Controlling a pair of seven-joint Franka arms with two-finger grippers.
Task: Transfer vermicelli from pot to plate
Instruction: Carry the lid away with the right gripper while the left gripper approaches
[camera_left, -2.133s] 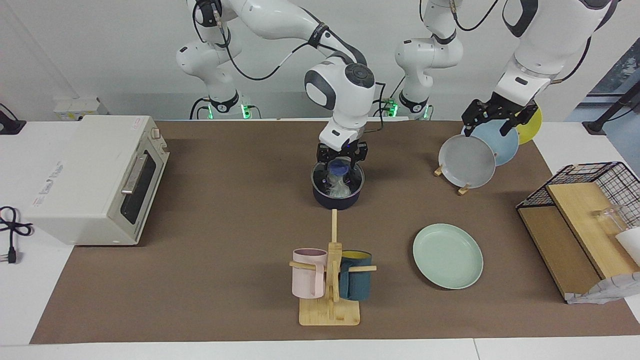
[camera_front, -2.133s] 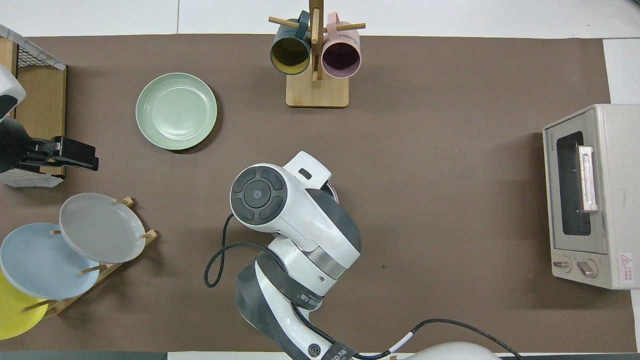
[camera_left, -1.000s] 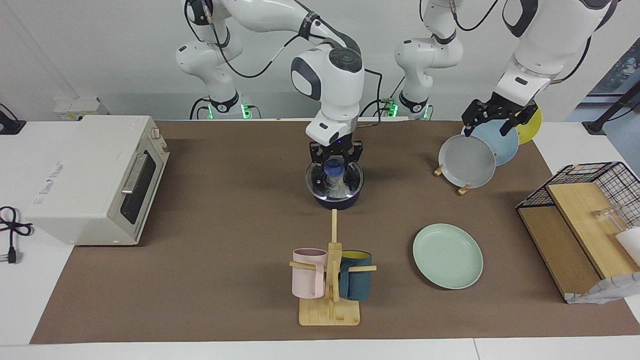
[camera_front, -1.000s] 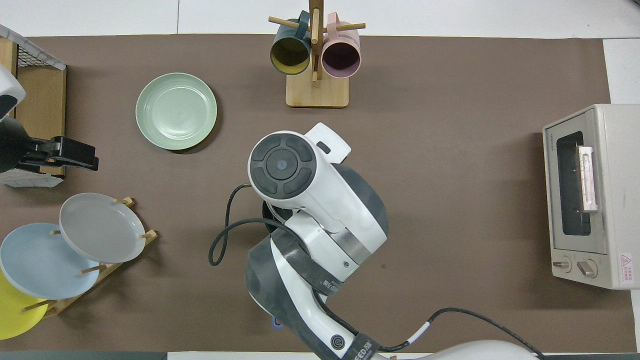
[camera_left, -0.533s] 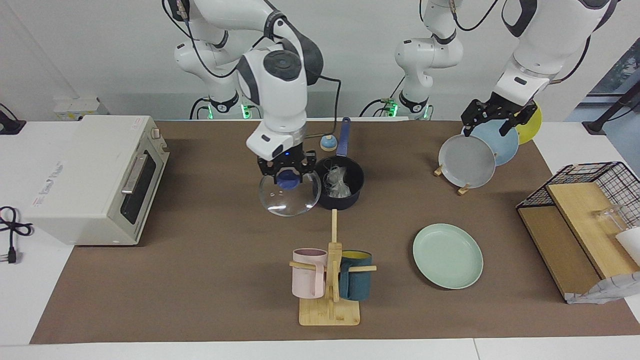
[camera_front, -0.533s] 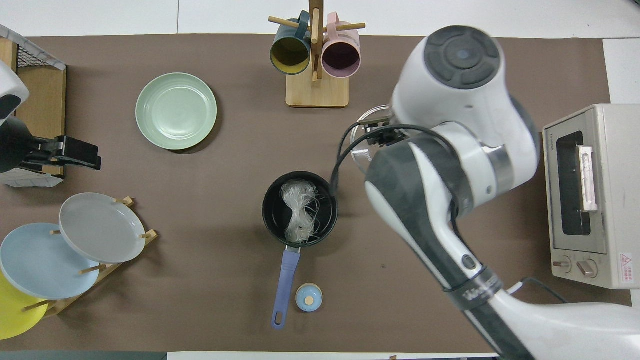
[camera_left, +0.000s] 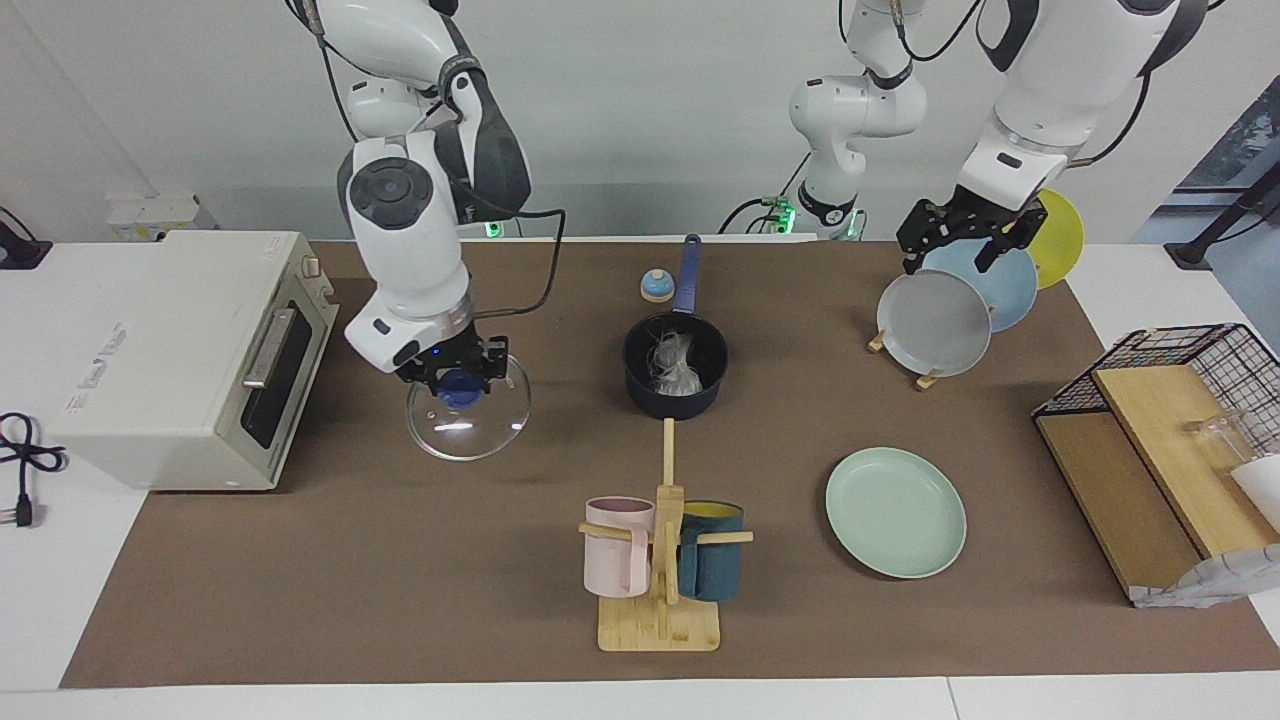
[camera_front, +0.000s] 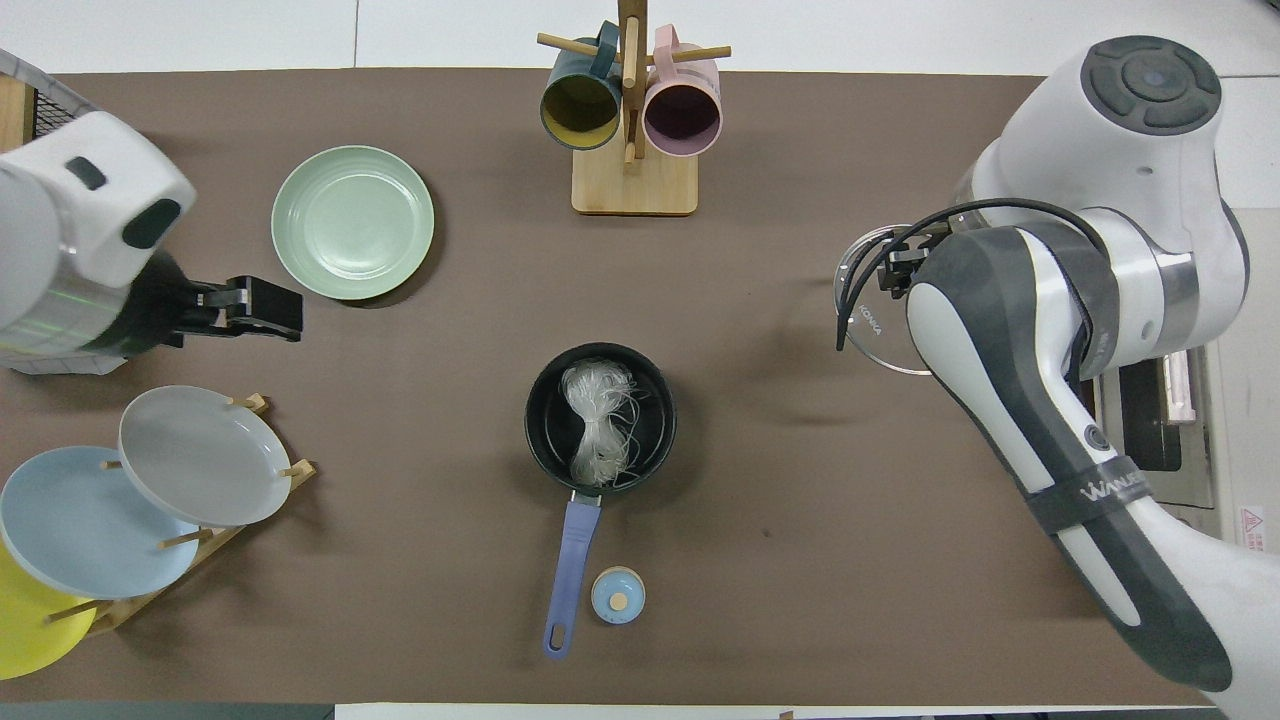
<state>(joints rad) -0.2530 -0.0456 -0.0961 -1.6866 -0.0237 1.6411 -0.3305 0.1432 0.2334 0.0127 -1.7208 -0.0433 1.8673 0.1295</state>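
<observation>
The right claw (camera_left: 459, 378) sits at centre left of the facing view, clamped on the blue knob of a glass lid (camera_left: 467, 418), which it holds tilted well above the brown worktop (camera_left: 400, 560), beside the toaster oven (camera_left: 190, 355). In the overhead view the lid's rim (camera_front: 862, 318) peeks out at the right from under the arm.

The pot (camera_left: 675, 378) stands uncovered in the middle of the facing view, its blue handle pointing up toward the robots. The vermicelli (camera_front: 597, 420) lies inside it as one whitish clump, in the centre of the overhead view. A small blue knobbed cap (camera_front: 618, 595) rests beside the handle's end.

The plate (camera_left: 895, 512) lies bare at lower right of the facing view, well apart from the pot, beside the mug rack (camera_left: 660, 560).

The left claw (camera_left: 962, 238) hangs at upper right of the facing view, over the rack of grey, blue and yellow plates (camera_left: 960, 305), its fingers spread and holding nothing.
</observation>
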